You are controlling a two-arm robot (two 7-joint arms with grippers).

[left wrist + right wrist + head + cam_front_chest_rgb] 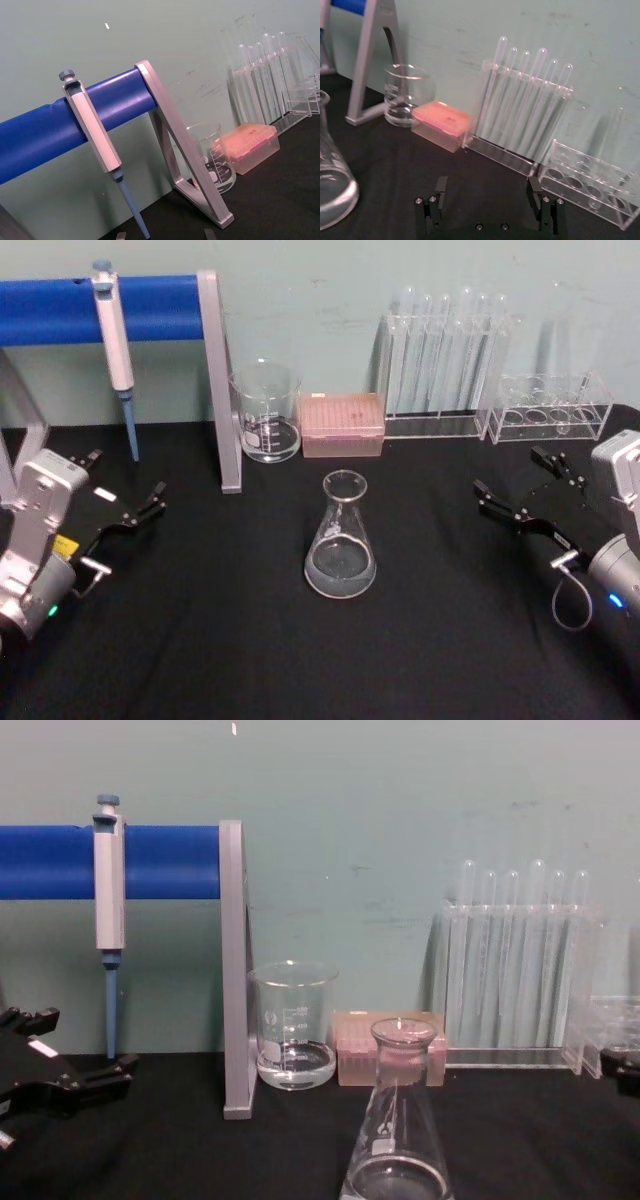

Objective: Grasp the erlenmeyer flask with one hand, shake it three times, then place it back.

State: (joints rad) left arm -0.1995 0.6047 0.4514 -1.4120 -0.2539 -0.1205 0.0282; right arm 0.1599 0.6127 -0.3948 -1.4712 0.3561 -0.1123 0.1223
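The flask (340,540) stands upright, left of the right hand (507,472), which is wide open and empty. The left hand (128,473), open too, is a little farther.

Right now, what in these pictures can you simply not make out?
- Chest view: the bottom edge cuts the base off the erlenmeyer flask; its label is too small to read.
- Right wrist view: the left edge cuts off most of the flask.
- Chest view: the right edge hides most of the right claw.
- Head view: the numbers printed on the beaker are too small to read.
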